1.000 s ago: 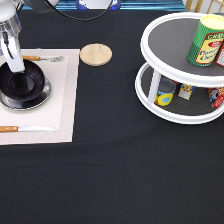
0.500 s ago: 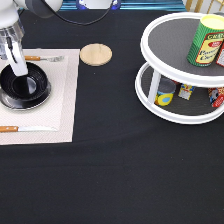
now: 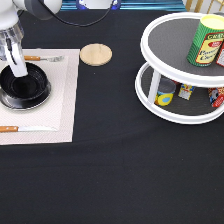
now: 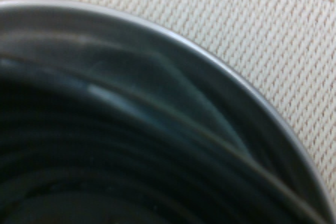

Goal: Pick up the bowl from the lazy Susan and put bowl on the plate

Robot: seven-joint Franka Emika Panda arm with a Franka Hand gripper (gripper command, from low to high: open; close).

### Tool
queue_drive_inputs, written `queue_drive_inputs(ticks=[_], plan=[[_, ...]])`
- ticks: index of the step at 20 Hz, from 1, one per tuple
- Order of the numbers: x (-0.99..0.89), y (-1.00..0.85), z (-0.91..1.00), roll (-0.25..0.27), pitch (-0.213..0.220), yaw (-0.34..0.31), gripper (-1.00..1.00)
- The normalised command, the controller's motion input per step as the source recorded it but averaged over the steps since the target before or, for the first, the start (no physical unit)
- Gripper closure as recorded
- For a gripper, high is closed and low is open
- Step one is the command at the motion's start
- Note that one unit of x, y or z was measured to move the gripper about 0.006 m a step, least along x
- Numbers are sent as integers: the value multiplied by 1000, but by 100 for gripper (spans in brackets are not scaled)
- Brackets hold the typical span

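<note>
The black bowl (image 3: 27, 87) sits on the silver plate (image 3: 25, 106), on a beige placemat at the exterior view's left. My gripper (image 3: 18, 67) reaches down onto the bowl's far rim and is shut on it. The wrist view shows the bowl's ribbed inner wall (image 4: 112, 165) from very close, with the plate's rim (image 4: 251, 102) beside it. The white two-tier lazy Susan (image 3: 170, 114) stands at the exterior view's right, far from the gripper, with no bowl on it.
A round wooden coaster (image 3: 95, 54) lies right of the placemat (image 3: 65, 100). A fork (image 3: 42, 58) and a knife (image 3: 25, 129) lie on the mat. A green can (image 3: 205, 40) stands on the turntable's top tier, and small cans (image 3: 165, 92) stand on the lower tier.
My gripper has shifted slightly toward the exterior view's bottom right, over the bowl. The bowl stays on the plate.
</note>
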Motion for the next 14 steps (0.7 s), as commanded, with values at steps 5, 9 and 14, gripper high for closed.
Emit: queue_drive_inputs(ticks=[5, 9, 14], plan=[[399, 53, 142, -49, 134, -62, -100], [264, 16, 474, -43, 119, -33, -100], [265, 64, 875, -85, 105, -17, -100]])
